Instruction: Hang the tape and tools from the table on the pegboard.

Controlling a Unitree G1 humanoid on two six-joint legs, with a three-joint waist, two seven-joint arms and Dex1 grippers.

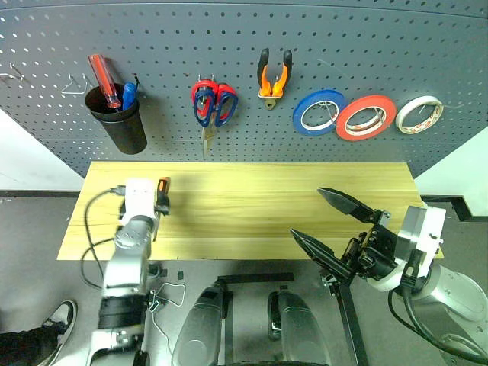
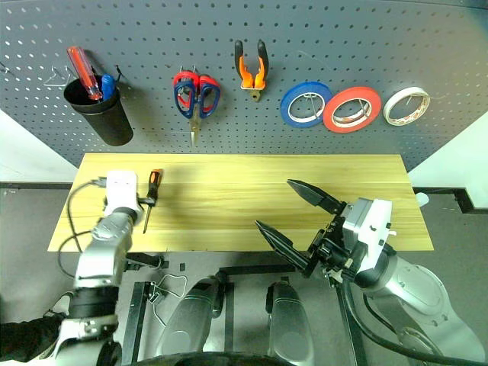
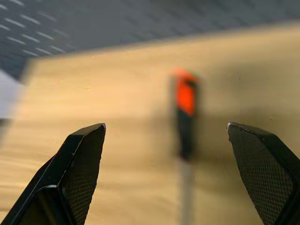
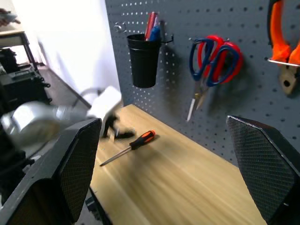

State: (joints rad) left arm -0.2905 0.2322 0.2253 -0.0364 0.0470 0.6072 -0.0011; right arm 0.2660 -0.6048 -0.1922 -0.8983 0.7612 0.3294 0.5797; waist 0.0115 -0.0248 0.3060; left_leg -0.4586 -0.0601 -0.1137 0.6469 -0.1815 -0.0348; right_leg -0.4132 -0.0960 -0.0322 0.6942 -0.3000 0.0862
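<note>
Slim orange-and-black screwdriver (image 2: 151, 192) on wood-grain table (image 2: 252, 198).

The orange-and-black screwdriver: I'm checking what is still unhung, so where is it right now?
The orange-and-black screwdriver lies flat on the left end of the table, just beside the open left tool, below the black cup on the pegboard.

Workshop, tool-hung pegboard (image 1: 229, 46), wooden table (image 1: 252, 206)

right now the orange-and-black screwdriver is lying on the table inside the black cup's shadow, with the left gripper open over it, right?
Not inside any cup shadow: the right eye view shows the screwdriver lying on bare table, well below the black cup on the pegboard. The left gripper is open over it.
</note>
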